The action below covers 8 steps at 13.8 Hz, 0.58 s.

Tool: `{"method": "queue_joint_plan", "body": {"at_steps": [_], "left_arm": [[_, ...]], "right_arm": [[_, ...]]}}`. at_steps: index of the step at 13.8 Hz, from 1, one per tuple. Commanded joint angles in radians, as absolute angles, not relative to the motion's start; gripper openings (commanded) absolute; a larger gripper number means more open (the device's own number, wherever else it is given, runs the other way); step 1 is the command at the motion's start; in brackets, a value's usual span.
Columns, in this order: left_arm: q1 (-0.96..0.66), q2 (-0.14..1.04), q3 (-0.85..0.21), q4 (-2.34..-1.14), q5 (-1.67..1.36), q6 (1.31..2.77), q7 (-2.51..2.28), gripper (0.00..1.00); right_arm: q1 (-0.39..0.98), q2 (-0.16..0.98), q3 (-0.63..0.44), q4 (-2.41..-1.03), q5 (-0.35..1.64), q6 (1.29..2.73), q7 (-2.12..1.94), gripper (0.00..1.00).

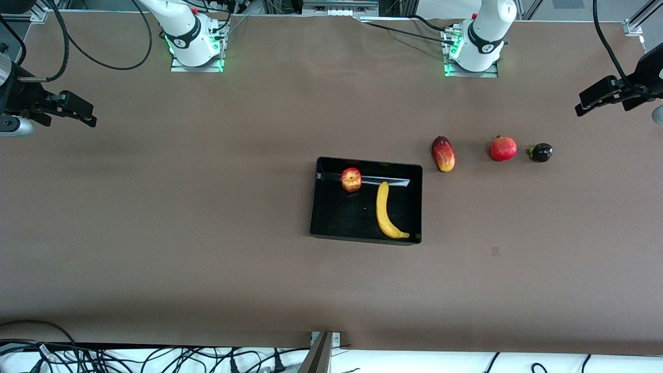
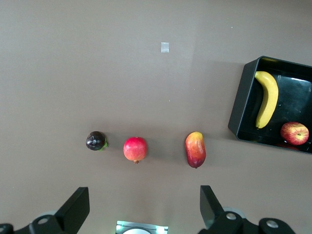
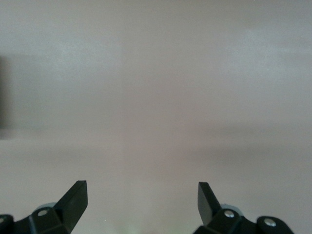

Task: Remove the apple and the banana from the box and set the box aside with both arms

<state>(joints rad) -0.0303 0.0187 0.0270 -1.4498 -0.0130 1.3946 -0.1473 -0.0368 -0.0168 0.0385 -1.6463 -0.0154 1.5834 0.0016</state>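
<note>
Fruits are sitting in the front view: the apple (image 1: 351,180) and banana (image 1: 386,211) are lying inside the black box (image 1: 331,234) at mid-table, with the mango (image 1: 443,154), pomegranate (image 1: 503,148) and a dark round fruit (image 1: 540,152), possibly a mangosteen, lined up toward the left arm's end. Your left gripper (image 2: 145,208) is hovering above that row, fingers spread wide. Your right gripper (image 3: 142,204) is hanging over bare table (image 3: 156,97), jaws apart, holding nothing.
</note>
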Motion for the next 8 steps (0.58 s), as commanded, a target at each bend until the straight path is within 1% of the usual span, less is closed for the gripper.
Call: {"method": "queue_joint_plan", "body": {"at_steps": [1,4,8], "left_arm": [[-0.041,-0.008,0.031,-1.483,0.008,1.411,-0.14,1.0],[-0.061,0.015,0.02,-1.491,0.002,1.451,-0.231,1.0],[-0.198,0.158,0.017,-1.482,0.008,1.554,-0.544,1.0]], "right_arm": [[-0.038,-0.011,0.044,-1.626,-0.015,1.565,0.011,1.0],[-0.038,-0.011,0.044,-1.626,-0.015,1.565,0.011,1.0],[-0.035,-0.011,0.046,-1.626,-0.015,1.566,0.011,1.0]]}}
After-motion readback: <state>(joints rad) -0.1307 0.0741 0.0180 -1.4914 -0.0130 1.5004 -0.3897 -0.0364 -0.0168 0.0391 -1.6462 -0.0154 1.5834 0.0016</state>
